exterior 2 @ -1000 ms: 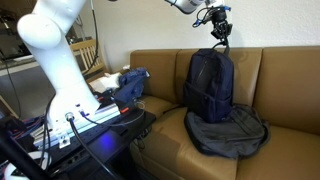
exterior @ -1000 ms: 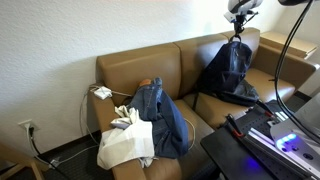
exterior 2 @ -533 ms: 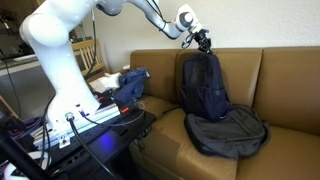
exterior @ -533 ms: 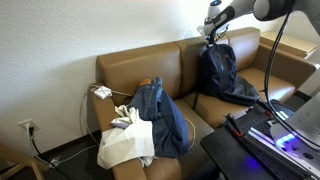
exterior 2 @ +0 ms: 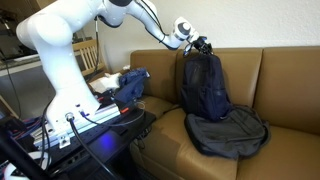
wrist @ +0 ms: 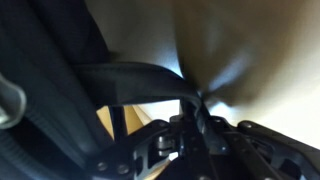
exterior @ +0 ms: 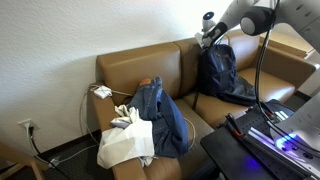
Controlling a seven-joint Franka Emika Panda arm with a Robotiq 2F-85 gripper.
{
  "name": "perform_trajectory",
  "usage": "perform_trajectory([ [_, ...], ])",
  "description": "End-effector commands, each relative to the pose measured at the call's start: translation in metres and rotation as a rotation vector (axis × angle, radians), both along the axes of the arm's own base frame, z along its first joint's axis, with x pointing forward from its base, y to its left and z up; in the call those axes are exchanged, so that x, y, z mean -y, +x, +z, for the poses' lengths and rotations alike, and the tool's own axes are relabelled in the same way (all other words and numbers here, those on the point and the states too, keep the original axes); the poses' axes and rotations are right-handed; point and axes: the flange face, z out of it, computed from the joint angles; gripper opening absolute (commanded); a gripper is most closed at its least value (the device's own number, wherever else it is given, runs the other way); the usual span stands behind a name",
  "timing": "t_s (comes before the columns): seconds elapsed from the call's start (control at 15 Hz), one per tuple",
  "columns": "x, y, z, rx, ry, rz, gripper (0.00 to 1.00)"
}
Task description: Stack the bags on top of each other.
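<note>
The navy backpack (exterior 2: 205,85) stands upright against the brown sofa's backrest, also in an exterior view (exterior: 218,70). My gripper (exterior 2: 199,45) is at its top, shut on its top loop (wrist: 140,78), also seen from the other side (exterior: 212,37). The wrist view shows the dark strap running into the closed jaws (wrist: 200,110). The grey backpack (exterior 2: 227,130) lies flat on the seat in front of the navy one, and shows in an exterior view (exterior: 235,96) too.
A blue denim heap (exterior: 162,115) and a white tote (exterior: 127,143) lie on the sofa's other seat, the heap also in an exterior view (exterior 2: 127,82). A white charger and cable (exterior: 102,92) hang over the armrest. The white robot base (exterior 2: 90,125) stands before the sofa.
My gripper has come down and sideways with the navy backpack's loop. The backpack has tipped on the seat to lean against the backrest.
</note>
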Motion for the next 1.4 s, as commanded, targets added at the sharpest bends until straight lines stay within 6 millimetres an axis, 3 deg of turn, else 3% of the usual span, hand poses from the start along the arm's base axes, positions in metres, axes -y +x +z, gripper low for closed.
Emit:
perform_trajectory([
  [0.0,0.045,-0.001,0.024,0.164,-0.068,-0.059,0.02],
  [0.2,0.067,-0.003,0.070,0.310,0.032,-0.134,0.02],
  [0.27,0.069,-0.003,0.079,0.343,0.073,-0.144,0.33],
  [0.33,0.067,-0.004,0.087,0.374,0.114,-0.133,0.34],
  [0.6,0.062,-0.018,0.113,0.477,0.194,-0.012,0.61],
  [0.73,0.049,-0.034,0.133,0.488,0.248,0.063,0.75],
  [0.93,0.025,-0.054,0.142,0.429,0.317,0.190,0.96],
  [1.33,-0.032,-0.109,0.171,0.251,0.492,0.409,1.00],
])
